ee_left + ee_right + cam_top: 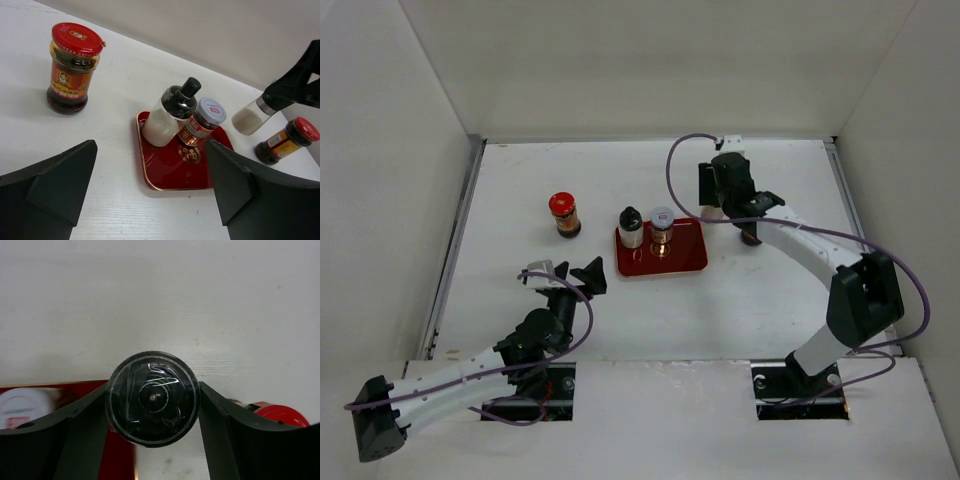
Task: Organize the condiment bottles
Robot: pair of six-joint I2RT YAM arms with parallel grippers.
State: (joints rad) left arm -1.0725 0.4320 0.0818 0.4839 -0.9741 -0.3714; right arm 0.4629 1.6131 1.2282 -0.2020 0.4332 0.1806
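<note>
Top external view has my right end effector (718,205) clenched on the shaker (249,119) by its dark-grey lid. It seems to be held clear of the table (490,250), just right of the tray (688,258), and the shaker's long axis is about upright with its base pointing down. The white bottle (631,227) and silver-lidded jar (662,230) take the tray's left and middle and its right end is bare, so I judge a short move left would clear them; the small red-capped jar (750,237) stands close by, away from the tray. My left end effector (570,273) is released near the tray's front-left corner, the big red-capped jar (564,215) beyond it.
</note>
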